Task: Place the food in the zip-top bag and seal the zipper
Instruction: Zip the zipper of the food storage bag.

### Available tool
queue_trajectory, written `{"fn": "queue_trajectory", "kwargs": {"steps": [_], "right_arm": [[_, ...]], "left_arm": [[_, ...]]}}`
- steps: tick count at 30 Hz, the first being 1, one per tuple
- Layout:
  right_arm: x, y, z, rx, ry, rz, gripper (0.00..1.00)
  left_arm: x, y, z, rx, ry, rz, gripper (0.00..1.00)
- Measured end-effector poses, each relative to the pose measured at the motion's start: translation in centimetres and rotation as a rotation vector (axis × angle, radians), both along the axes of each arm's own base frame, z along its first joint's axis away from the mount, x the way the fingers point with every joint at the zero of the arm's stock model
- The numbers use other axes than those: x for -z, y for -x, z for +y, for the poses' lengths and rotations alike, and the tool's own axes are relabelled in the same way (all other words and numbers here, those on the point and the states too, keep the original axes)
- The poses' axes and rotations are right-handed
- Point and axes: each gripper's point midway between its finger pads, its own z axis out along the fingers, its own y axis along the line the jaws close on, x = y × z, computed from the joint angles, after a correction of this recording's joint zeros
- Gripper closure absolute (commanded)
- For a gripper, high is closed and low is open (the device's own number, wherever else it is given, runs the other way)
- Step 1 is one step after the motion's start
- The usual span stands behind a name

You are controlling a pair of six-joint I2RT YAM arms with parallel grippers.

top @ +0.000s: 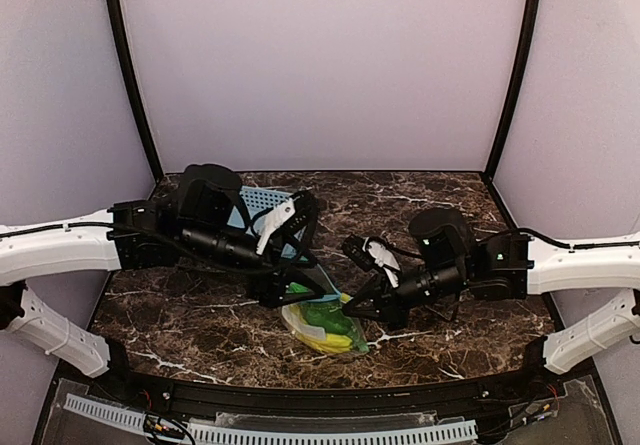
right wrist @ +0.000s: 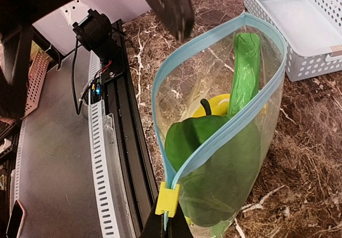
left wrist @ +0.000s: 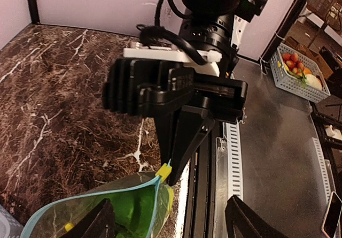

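- A small clear crinkly zip-top bag (right wrist: 270,115) lies on the dark marbled counter (top: 180,315), close to its front edge and between the two hands.
- Inside the bag sits a dark green plastic bell pepper (right wrist: 214,163), filling the end nearest the right hand.
- A long bright-green cucumber-like piece (right wrist: 246,61) reaches from the pepper toward the far end of the bag.
- A yellow plastic banana (right wrist: 214,105) lies mostly hidden behind the pepper's stem.
- The thin light-blue zipper strip (right wrist: 154,91) runs round the bag's mouth. Its two sides bow well apart, so the mouth gapes along nearly its whole length.
- A small yellow slider tab (right wrist: 167,199) sits at the near end of the zipper, where the two sides meet.
- The right hand (right wrist: 164,230) is pressed together, its black fingertips pinching the bag's edge at the slider tab.
- The left hand (left wrist: 170,208) is spread wide over the other end of the bag, one black finger to each side. Whether either finger touches the plastic is unclear from its wrist view.
- A light-blue slotted plastic basket (right wrist: 299,29) stands on the counter beyond the bag, apart from it and behind the left arm in the top view.
- Off the counter, a grey slotted crate (left wrist: 291,80) holding red and orange produce rests on a metal surface.
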Motion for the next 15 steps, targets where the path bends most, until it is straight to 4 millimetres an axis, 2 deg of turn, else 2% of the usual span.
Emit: {"fn": "queue_trajectory", "kwargs": {"steps": [6, 8, 15], "right_arm": [[0.8, 0.2, -0.3, 0.005, 0.007, 0.018, 1.0], [0.7, 0.2, -0.3, 0.004, 0.002, 0.021, 1.0], [0.4, 0.3, -0.1, -0.001, -0.012, 0.022, 1.0]], "left_arm": [[3.3, 0.9, -2.1, 0.117, -0.054, 0.006, 0.32], [3.7, 1.0, -2.4, 0.136, -0.056, 0.005, 0.36], [3.7, 0.9, -3.6, 0.174, -0.034, -0.009, 0.38]]}}
